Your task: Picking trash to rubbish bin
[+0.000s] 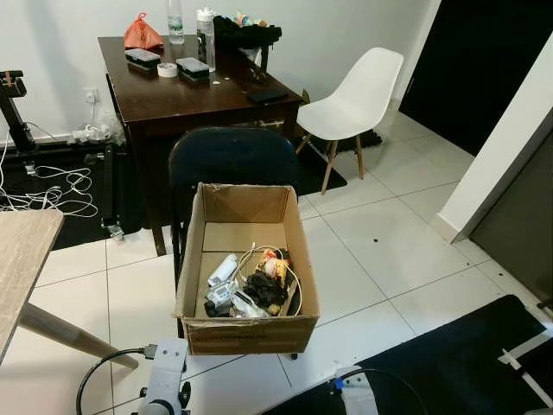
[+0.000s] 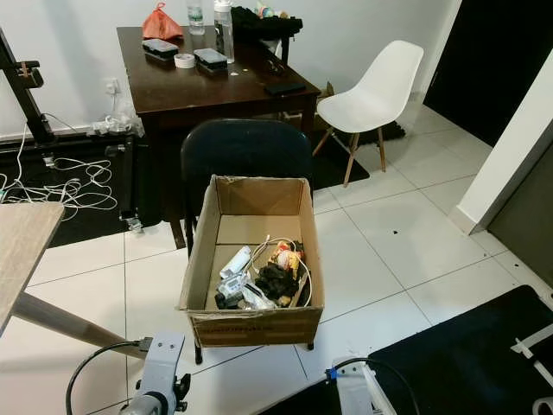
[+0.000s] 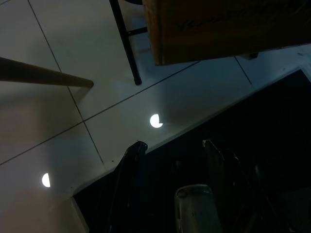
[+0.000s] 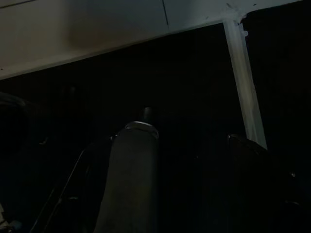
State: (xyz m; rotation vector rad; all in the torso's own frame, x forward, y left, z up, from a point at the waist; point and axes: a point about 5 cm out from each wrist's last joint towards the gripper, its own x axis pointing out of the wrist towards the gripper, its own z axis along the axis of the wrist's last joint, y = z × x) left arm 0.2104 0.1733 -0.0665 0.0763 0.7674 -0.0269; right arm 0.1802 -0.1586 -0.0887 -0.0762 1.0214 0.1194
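Right in front of you, a cardboard box point(image 1: 248, 264) sits on the seat of a black chair point(image 1: 232, 156), flaps open. Its near half holds the trash: a white tube-like item point(image 1: 224, 269), a black crumpled piece point(image 1: 266, 292), a white cable point(image 1: 292, 278) and something orange and yellow point(image 1: 275, 264); the far half of the box floor is bare. Behind the chair stands a dark wooden worktop point(image 1: 190, 91) carrying an orange bag point(image 1: 142, 33), two bottles point(image 1: 191, 30) and a roll of tape point(image 1: 168, 69). A white chair point(image 1: 355, 102) stands beside it. Your left tool point(image 3: 170, 150) hangs low over the tiled floor point(image 1: 380, 233) near a black mat point(image 1: 449, 363), fingers spread apart. Your right tool point(image 4: 194, 160) hangs over the mat, too dark to tell its state.
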